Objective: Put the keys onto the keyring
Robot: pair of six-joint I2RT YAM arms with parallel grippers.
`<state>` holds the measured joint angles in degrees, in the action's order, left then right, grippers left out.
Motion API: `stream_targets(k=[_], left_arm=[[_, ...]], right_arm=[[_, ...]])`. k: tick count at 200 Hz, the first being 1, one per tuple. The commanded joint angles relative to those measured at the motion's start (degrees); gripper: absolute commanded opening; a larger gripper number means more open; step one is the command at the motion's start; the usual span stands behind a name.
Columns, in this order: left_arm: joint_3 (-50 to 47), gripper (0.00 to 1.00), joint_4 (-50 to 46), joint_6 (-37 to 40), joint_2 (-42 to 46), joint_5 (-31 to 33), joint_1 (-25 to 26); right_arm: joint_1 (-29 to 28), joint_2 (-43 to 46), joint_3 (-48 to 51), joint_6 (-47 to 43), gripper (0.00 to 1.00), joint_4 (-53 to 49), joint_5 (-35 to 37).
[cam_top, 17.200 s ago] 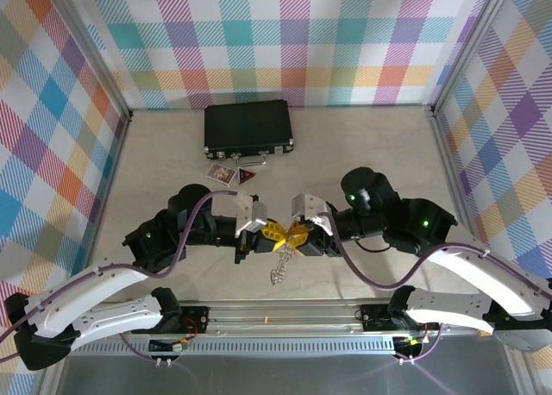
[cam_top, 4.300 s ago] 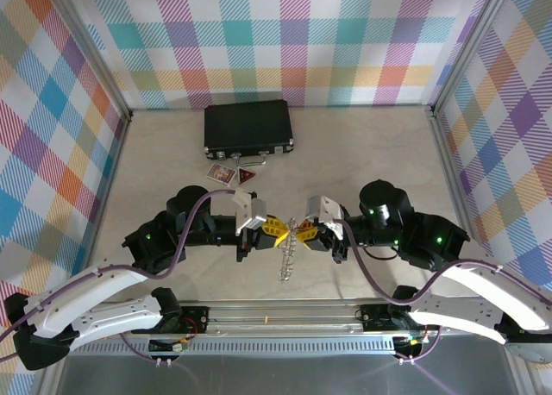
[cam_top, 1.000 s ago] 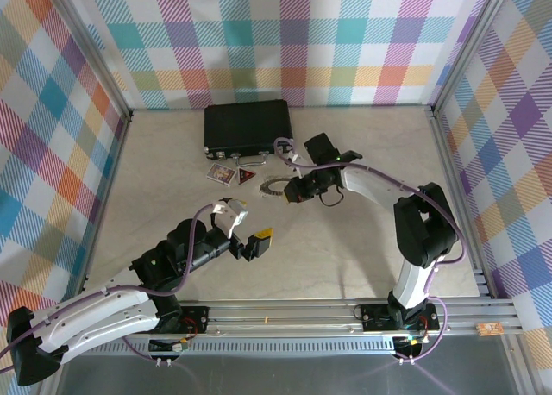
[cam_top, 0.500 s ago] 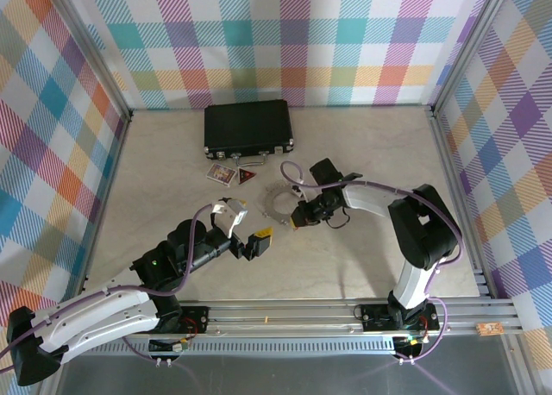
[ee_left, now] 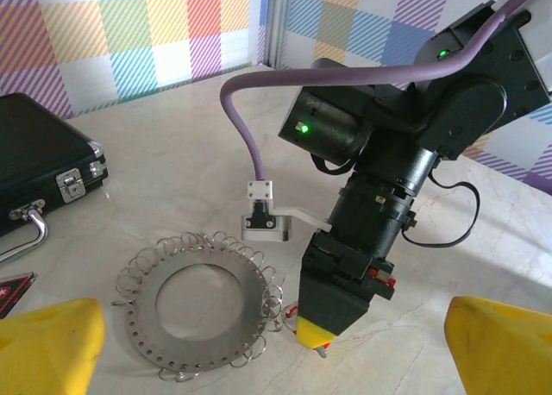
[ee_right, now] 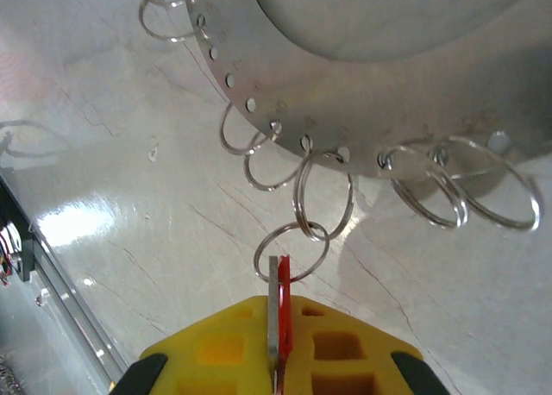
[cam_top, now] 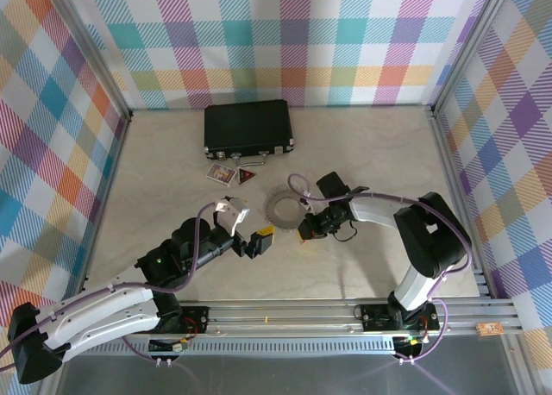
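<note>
Two yellow fingers of the right gripper [ee_right: 278, 343] are pinched shut on the keys [ee_right: 278, 296]. The silver blade and red tag sit edge-on between the pads, with the tip poking out toward the keyring [ee_right: 362, 110]. That tip meets the lowest split ring [ee_right: 257, 259], which hangs from a second ring on the plate's rim. Whether the tip is inside the loop or only against it, cannot tell.

From the left wrist, the right gripper [ee_left: 321, 335] points down just beside the keyring [ee_left: 198, 257], which is a flat perforated plate fringed with wire rings. The plate lies flat about mid-table [cam_top: 172, 179], right of the left gripper [cam_top: 259, 240]. The left gripper is wide apart and holds nothing; its fingers [ee_left: 47, 347] frame the view and it sits nearer the table's front edge, close to the plate but apart from it.

Step in hand, as I judge it: threading the key onto a split ring, not yet done. The next move likely needs the key's hole worked into the ring's coil, and the loose ring may slide away. The free left gripper could pin the plate.

A black case [cam_top: 248, 128] lies by the far edge, with a red triangular card [cam_top: 247, 177] just in front of it.

Hard to see: the key's hole, the ring's coil gap, and most of the tag inside the pads. The plate is cut off at the top of the right wrist view.
</note>
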<state>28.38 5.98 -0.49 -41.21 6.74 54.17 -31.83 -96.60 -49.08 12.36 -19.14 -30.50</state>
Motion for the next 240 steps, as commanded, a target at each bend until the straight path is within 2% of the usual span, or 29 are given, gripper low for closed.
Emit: stream_targets(k=[1,68,164,214,240], left_arm=[[-0.3,1.00,2.5,-0.6,-0.4,0.1,-0.6],[-0.2,1.00,3.8,-0.6,-1.8,-0.4,-1.3],[-0.1,1.00,4.6,-0.9,-3.1,-1.6,-2.0],[0.1,1.00,3.8,-2.4,-3.7,0.1,-2.1],[-0.8,1.00,5.1,-5.3,-2.7,3.5,-2.3]], right_arm=[[0.0,1.9,1.9,1.8,0.04,2.3,-0.8],[-1.3,1.8,5.2,3.8,0.07,4.8,-0.7],[-2.2,3.8,10.1,7.0,0.18,8.5,0.3],[-2.4,9.5,11.2,7.9,0.27,8.0,1.1],[-2.4,15.3,11.4,8.0,0.41,6.0,3.6]])
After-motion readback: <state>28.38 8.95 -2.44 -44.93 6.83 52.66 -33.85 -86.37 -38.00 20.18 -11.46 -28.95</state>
